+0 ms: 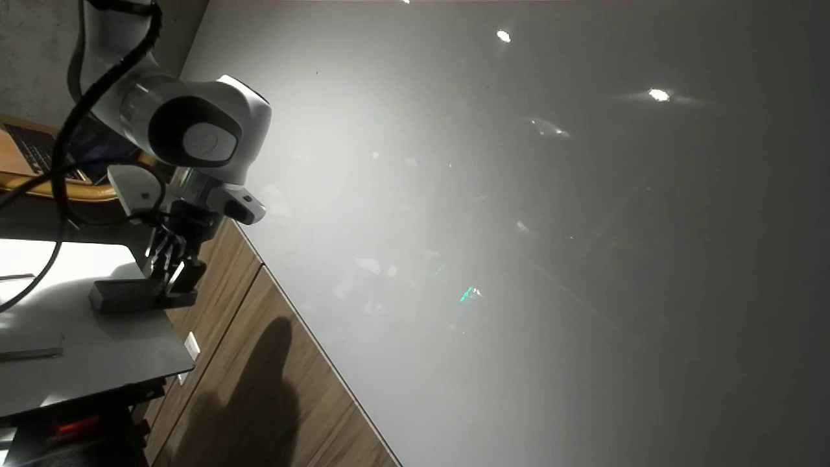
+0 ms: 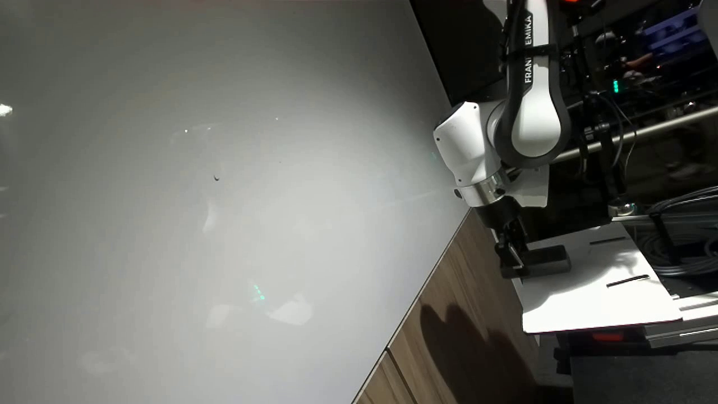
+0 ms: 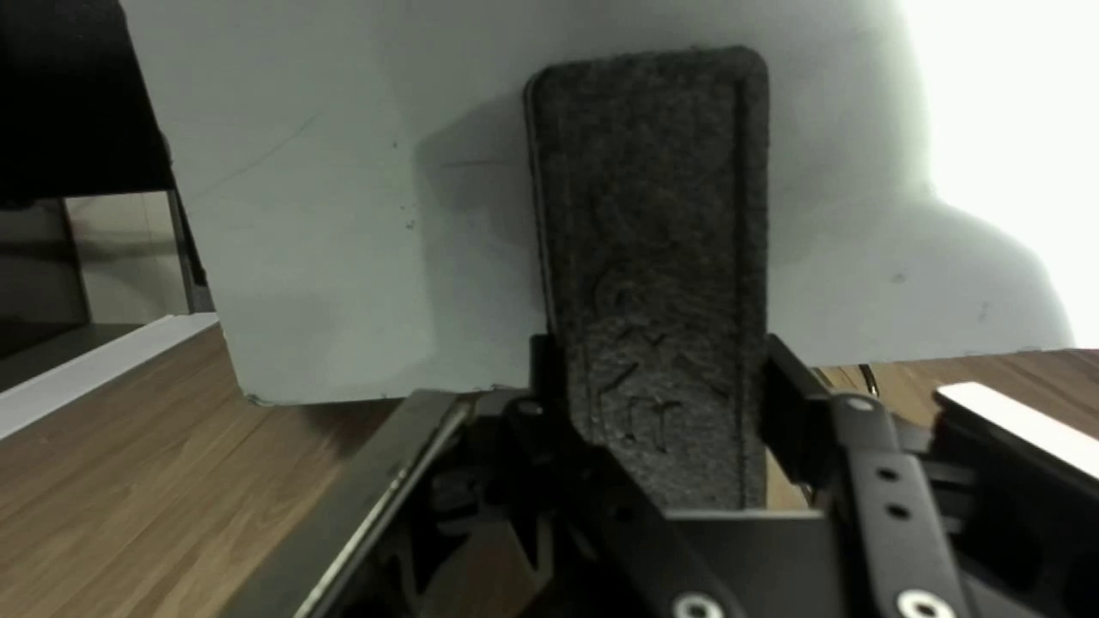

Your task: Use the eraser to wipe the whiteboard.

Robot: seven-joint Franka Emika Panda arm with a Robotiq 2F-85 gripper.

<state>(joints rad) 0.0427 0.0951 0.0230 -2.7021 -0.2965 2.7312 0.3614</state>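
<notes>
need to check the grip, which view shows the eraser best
The wrist view: the eraser is large there, its broad face mostly uncovered, the gripper shut on its sides. Both exterior views show it small and dark, partly covered by the gripper.

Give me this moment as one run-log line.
gripper: closed on eraser | eraser: partly over white table, contact unclear | whiteboard: apart from eraser

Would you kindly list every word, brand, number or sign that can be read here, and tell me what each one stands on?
"FRAN" and "EMIKA": on the arm, in an exterior view; a dark band covers what lies between.
Marks on the eraser, in the wrist view: too unclear to read.
Laptop keys: too small to read.
Green glints on the whiteboard: nothing legible.
</notes>
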